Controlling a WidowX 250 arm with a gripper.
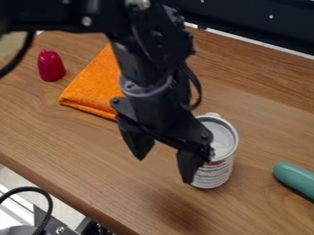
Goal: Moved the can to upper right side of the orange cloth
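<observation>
Camera view: end effector (pixel 164 170) over wooden surface (pixel 80 151), fingers spread apart, one overlapping edge of can (pixel 215 173). Can upright, lower right of orange cloth (pixel 92 92). Teal object (pixel 295 179) at right edge.

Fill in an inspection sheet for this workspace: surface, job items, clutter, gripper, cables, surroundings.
Surface: brown wood-grain table, its front edge running diagonally across the lower left.
Can: white cylindrical can with a printed label, upright on the wood, off the cloth.
Cloth: orange fabric cloth, flat, partly hidden behind the arm.
Clutter: small red rounded object left of the cloth; teal rounded object at the right edge.
Gripper: black two-finger gripper, open, one finger overlapping the can in view; contact cannot be told.
Between fingers: nothing seen held.
Cables: black cables at upper left and lower left.
Surroundings: black panel behind the table.
</observation>
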